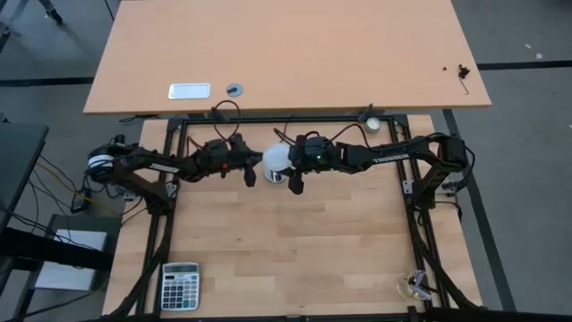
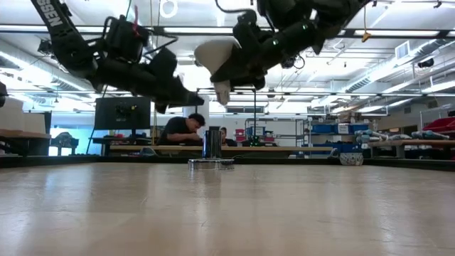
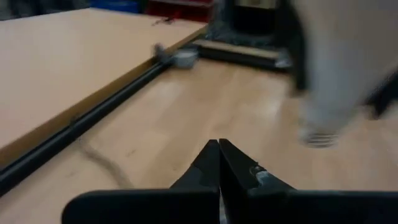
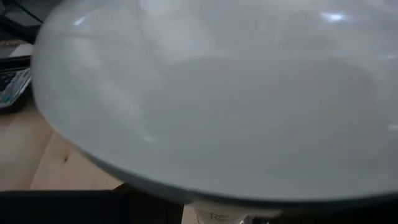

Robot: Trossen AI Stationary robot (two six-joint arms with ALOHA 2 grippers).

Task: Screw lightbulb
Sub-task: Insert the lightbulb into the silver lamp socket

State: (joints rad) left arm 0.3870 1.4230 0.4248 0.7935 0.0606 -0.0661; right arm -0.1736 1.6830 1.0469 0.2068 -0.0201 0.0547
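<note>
Filling the right wrist view, the lightbulb (image 4: 211, 93) sits directly against the right end effector (image 1: 288, 170), which is closed on its white dome and carries it well above the bench (image 1: 295, 250). In the low view the bulb hangs tilted, with its narrow screw base pointing down and toward the left arm.

The left end effector (image 3: 219, 163) hovers just beside the bulb at a similar height. Its two fingers are pressed together and hold nothing. From its wrist view, the bulb's threaded base appears blurred ahead of the fingertips.

Handling judgement: the bulb is light, hollow and fragile, and its frosted dome is smooth and likely to slip under a two-finger hold. Grip force should stay moderate. The best place to hold it is across the widest part of the dome, leaving the threads free to enter the socket and the axis free to be brought upright.

Farther off, the socket base (image 2: 211, 155) stands upright near the far edge of the bench, below the raised bulb. A calculator (image 1: 180, 286) lies at the near left corner of the bench, well apart from the work. Beyond the bench, a person (image 2: 182, 131) sits in the room.
</note>
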